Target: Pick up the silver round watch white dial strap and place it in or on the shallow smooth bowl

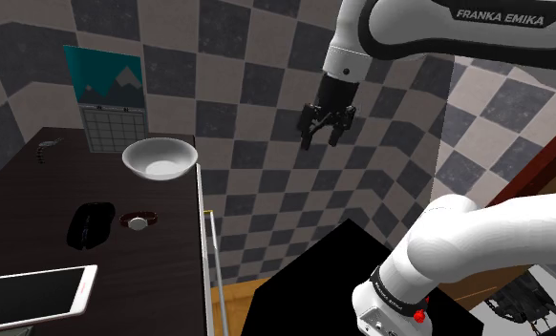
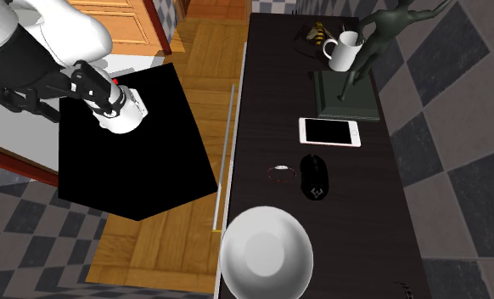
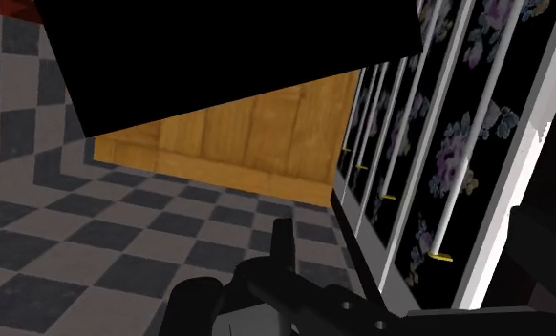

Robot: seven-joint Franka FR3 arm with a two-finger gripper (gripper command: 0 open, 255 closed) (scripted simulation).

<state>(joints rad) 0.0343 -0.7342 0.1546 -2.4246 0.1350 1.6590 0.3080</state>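
Pretty much the opening reach here, nothing grabbed yet. The arm (image 1: 429, 33) had its jaws hanging up in the air off the side of the bench (image 1: 37, 196), over the floor rather than the top. In the shoulder view they looked spread apart with nothing between them. So released, empty, and well apart from the target.

The watch (image 1: 138, 220) was lying flat on the bench near its front edge, just beside a black mouse (image 1: 90, 225). The white bowl (image 1: 176, 162) sat further along the bench, up the shoulder view from the watch. A white tablet (image 1: 37, 291) lay on the other side of the mouse, out of the way.

The watch looked to be dial-up, with the pale round face showing in the middle and a darkish strap sticking out on both sides. Its long axis ran crosswise on the bench, from the mouse side toward the edge, so roughly left-right in the shoulder view. I couldn't tell which strap end was the buckle.

My read on the next move: swing the hand over the bench, get above the watch and come straight down. The wrist should be turned so the jaws close across the strap's narrow width, not along it. The mouse being that close is the thing I'd watch for, since a sloppy descent could knock it.
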